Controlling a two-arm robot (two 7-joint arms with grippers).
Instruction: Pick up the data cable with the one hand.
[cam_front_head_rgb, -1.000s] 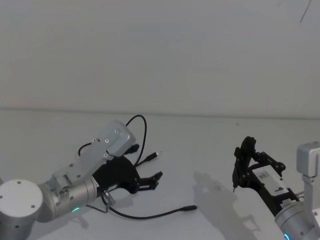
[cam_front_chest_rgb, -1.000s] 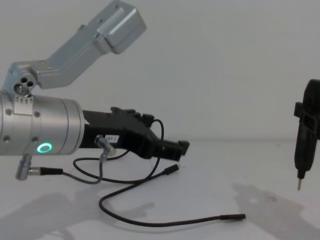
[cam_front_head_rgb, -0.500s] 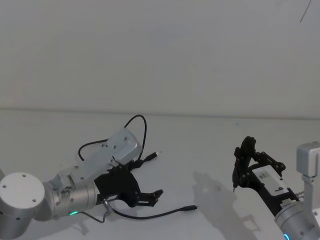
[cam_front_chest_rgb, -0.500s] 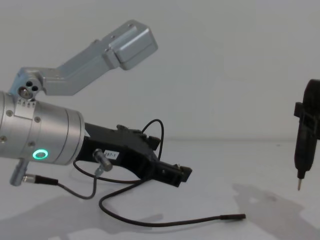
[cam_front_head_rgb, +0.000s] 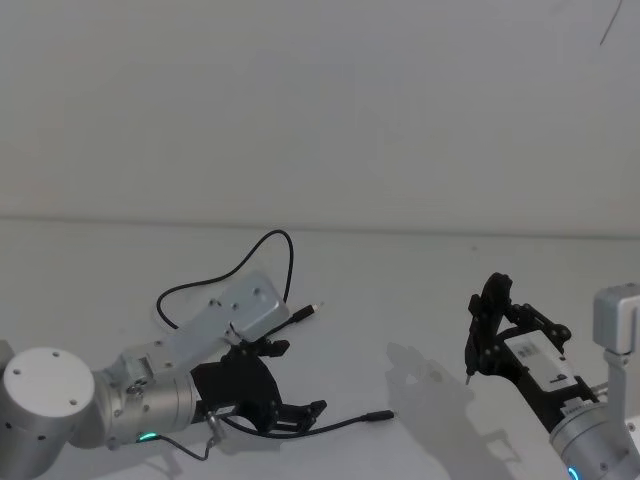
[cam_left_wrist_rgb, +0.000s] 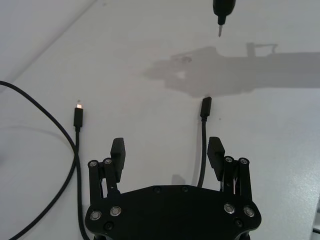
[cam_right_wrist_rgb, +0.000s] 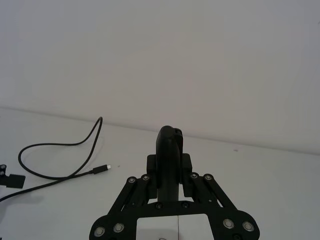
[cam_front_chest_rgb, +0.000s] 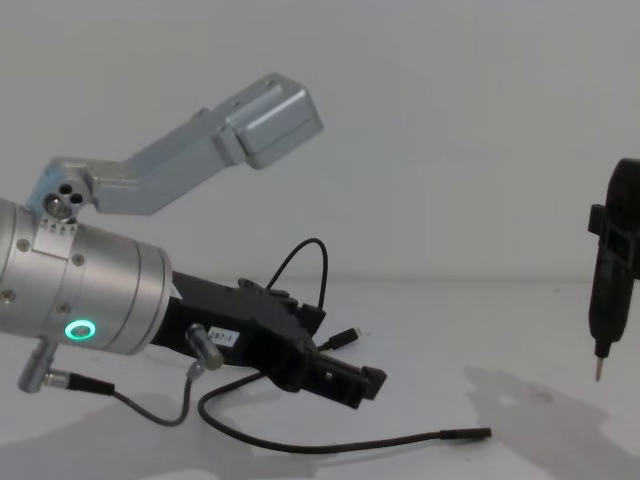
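Left gripper (cam_left_wrist_rgb: 166, 150) lowered — jaws open, empty, over data cable (cam_left_wrist_rgb: 204, 132), right gripper (cam_right_wrist_rgb: 169, 172) parked, clamping pen tool (cam_front_chest_rgb: 610, 290)

wall (cam_front_head_rgb: 320, 100): plain white | table (cam_front_head_rgb: 420, 270): white, soft shadows

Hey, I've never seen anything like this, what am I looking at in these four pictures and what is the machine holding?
It is a two-armed robot at a white table. One picture looks down from its head, one forward from its chest, and two from cameras on its wrists. A black data cable lies loose on the table. The left gripper is open and low, a finger on either side of the cable near one plug, not gripping it. The right gripper hangs off to the right, shut on a dark pen-like tool pointing down.
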